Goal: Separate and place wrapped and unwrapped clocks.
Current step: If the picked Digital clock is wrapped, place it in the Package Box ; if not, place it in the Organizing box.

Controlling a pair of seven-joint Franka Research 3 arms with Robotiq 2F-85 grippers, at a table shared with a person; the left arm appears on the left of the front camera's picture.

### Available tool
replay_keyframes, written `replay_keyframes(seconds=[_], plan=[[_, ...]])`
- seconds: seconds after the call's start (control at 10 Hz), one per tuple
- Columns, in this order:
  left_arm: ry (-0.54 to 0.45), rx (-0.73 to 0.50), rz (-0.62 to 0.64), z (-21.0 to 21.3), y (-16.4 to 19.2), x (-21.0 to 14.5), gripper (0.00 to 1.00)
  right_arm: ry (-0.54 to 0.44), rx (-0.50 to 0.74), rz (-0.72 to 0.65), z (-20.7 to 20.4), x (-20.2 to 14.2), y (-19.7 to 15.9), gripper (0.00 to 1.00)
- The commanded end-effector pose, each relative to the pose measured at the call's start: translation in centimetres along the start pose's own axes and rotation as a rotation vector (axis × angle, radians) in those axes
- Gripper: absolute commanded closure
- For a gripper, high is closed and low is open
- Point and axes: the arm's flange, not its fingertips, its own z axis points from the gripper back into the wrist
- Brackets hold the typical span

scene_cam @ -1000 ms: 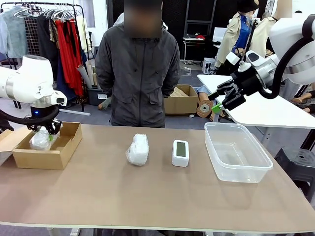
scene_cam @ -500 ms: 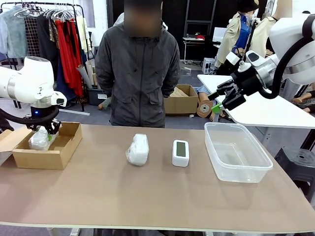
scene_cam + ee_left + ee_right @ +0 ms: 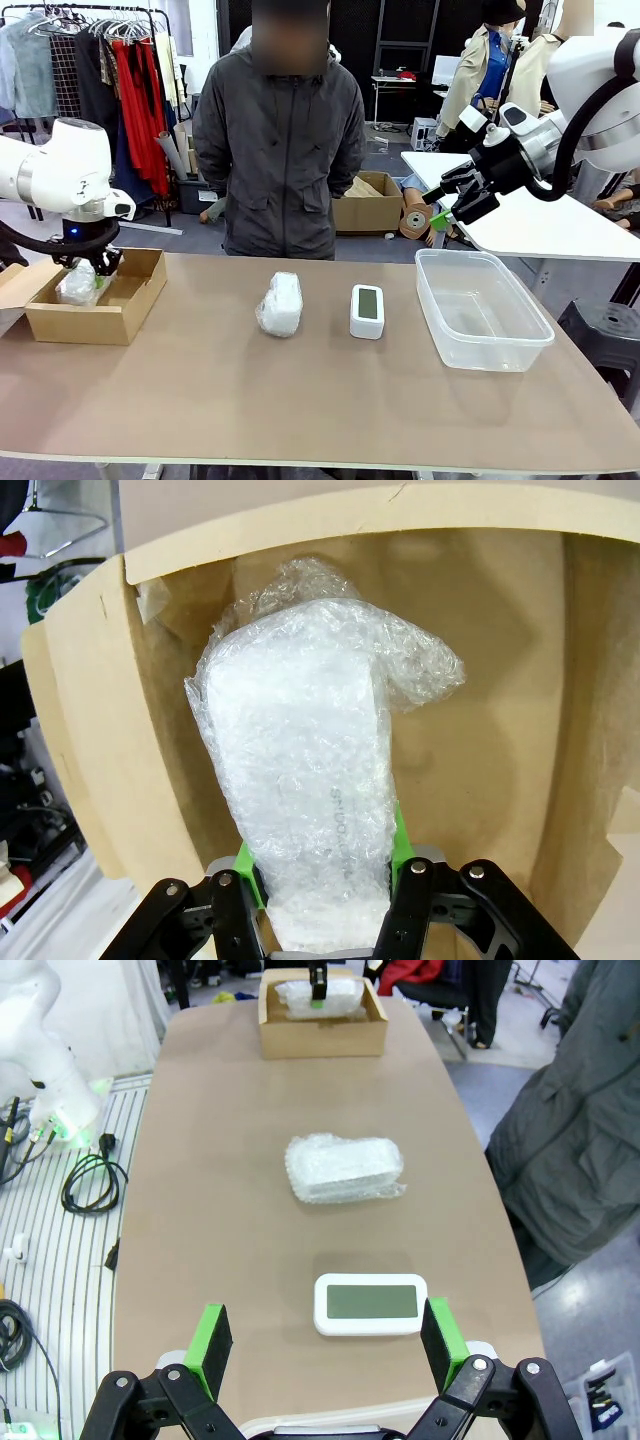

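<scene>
A: State of the left tool (image 3: 92,265)?

B: Clamped on a wrapped clock (image 3: 300,730). In the left wrist view the green pads (image 3: 398,842) pinch the near end of the bubble-wrap bundle from both sides, and the rest of it reaches out over the floor of the cardboard box (image 3: 90,322). From the front, the bundle sits low inside the box, toward its left wall. I cannot tell whether it touches the floor.

A: Why hold it by the end?

B: My reading is that an end grip keeps the fingers off the box walls and lets the long body go in first.

A: Step in hand?

B: Setting the first wrapped item in the box, with release not yet made. The next move calls for parting the jaws and lifting straight up. Loose wrap could catch on a pad and drag the bundle back out.

A: Right tool (image 3: 445,205)?

B: Jaws wide apart, nothing between them. It hangs high over the far right of the table (image 3: 300,400), above and behind the clear plastic tub (image 3: 427,300). Its wrist view looks down on the bare digital clock (image 3: 370,1303), lying screen up, with the second wrapped clock (image 3: 345,1168) beyond it.

A: Layout?

B: The box is at the left end and the tub at the right. The two loose clocks lie between them, near each other but not touching. That suggests wrapped items go left and the bare one goes right, each arm serving its nearer container. No clock is in the tub yet.
</scene>
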Motion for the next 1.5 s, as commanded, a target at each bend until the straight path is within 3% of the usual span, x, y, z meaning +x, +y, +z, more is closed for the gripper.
replay_keyframes(seconds=[0.0,0.2,0.3,0.8,1.4], plan=[[0.009,0.04,0.016,0.1,0.3,0.2,1.0,-0.005,-0.002,0.006,0.2,0.2,0.0,0.0],[0.01,0.049,0.015,0.0,0.2,0.1,1.0,-0.005,-0.002,0.006,0.2,0.2,0.0,0.0],[0.01,0.054,0.018,-0.1,0.3,0.1,0.92,-0.005,-0.002,0.006,0.2,0.2,0.0,0.0],[0.014,0.062,0.019,-0.3,0.4,0.1,0.0,-0.005,-0.002,0.006,0.2,0.2,0.0,0.0],[-0.001,0.085,0.058,3.0,0.9,-0.2,0.0,-0.005,-0.002,0.006,0.2,0.2,0.0,0.0]])
